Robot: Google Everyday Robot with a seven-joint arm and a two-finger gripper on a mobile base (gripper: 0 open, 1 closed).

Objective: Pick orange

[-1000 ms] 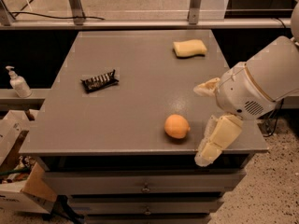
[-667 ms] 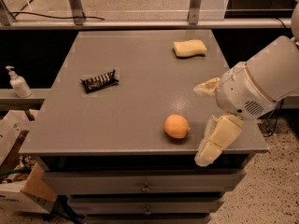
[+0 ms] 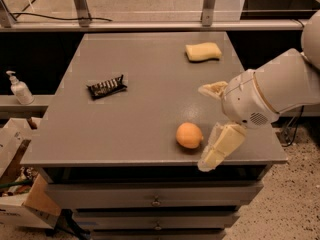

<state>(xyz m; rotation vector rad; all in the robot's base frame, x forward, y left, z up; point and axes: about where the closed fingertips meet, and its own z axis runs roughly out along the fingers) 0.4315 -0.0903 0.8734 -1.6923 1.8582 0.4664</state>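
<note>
The orange (image 3: 189, 135) is a small round fruit lying on the grey table (image 3: 140, 119) near its front edge, right of centre. My gripper (image 3: 210, 125) is just right of the orange, low over the table's front right corner. Its two pale fingers are spread wide open: one fingertip (image 3: 212, 89) points left behind the orange, the other finger (image 3: 220, 146) hangs over the front edge close beside the fruit. The fingers do not hold the orange.
A pale yellow sponge (image 3: 203, 51) lies at the back right of the table. A dark snack wrapper (image 3: 106, 86) lies at the left middle. A pump bottle (image 3: 19, 88) stands on a ledge to the left. Cardboard boxes (image 3: 20, 194) sit on the floor at the lower left.
</note>
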